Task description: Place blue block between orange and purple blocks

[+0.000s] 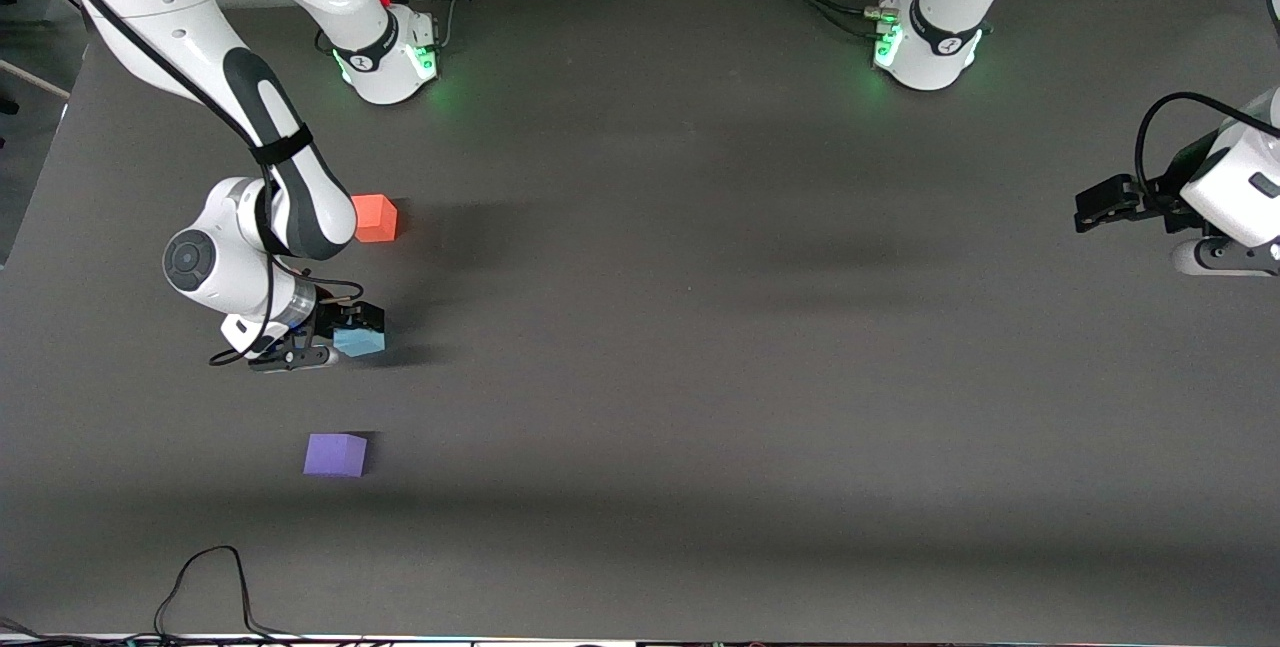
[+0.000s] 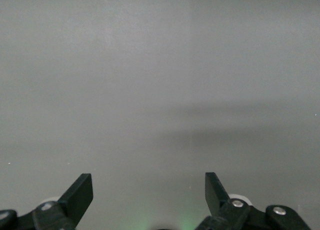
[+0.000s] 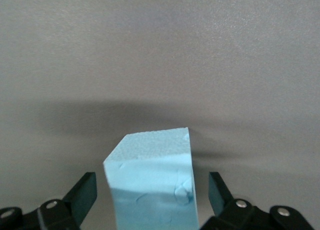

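Observation:
The blue block (image 1: 362, 340) rests on the dark table (image 1: 700, 327), nearer to the front camera than the orange block (image 1: 376, 218) and farther from it than the purple block (image 1: 336, 454). My right gripper (image 1: 345, 335) is low around the blue block and open. In the right wrist view the blue block (image 3: 152, 185) stands between the fingers of the right gripper (image 3: 152, 190), with a gap on each side. My left gripper (image 1: 1085, 209) waits at the left arm's end of the table. In the left wrist view the left gripper (image 2: 149, 187) is open and holds nothing.
The right arm's forearm (image 1: 300, 197) hangs beside the orange block and covers its edge. A black cable (image 1: 205, 577) loops along the table's edge nearest the front camera. The two arm bases (image 1: 390, 52) (image 1: 925, 47) stand along the back edge.

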`<action>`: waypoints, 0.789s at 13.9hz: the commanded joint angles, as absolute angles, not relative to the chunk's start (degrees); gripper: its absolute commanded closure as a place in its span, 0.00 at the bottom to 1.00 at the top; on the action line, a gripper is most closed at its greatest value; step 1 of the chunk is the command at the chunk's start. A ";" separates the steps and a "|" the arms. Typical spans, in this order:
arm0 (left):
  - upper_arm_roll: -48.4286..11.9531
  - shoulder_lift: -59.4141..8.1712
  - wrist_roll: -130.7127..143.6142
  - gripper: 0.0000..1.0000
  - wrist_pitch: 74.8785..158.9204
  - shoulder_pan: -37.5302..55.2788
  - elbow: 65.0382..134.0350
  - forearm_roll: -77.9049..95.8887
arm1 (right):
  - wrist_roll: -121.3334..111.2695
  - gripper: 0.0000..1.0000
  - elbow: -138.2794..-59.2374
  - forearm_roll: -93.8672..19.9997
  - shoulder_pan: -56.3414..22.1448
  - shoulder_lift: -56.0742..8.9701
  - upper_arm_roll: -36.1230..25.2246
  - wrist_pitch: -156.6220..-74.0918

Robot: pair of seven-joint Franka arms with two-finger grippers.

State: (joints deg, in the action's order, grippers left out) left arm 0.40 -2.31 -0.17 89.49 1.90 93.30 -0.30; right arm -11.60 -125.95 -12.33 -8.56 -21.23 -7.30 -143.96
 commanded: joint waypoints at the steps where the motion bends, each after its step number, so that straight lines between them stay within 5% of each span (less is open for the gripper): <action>1: 0.88 -1.41 -0.53 0.00 89.38 2.55 94.22 0.09 | -10.90 0.00 -122.98 -13.54 -9.14 -14.52 -7.91 -133.73; 11: 0.88 -1.41 -0.53 0.00 89.56 2.55 94.22 0.09 | -0.53 0.00 -97.33 -6.50 -13.62 -1.94 -7.12 -96.80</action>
State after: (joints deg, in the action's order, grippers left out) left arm 0.39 -2.31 -0.17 89.49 1.91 93.35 -0.30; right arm -2.30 -102.56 -7.35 -13.59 -1.87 -7.13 -102.18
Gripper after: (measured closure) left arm 0.000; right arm 0.000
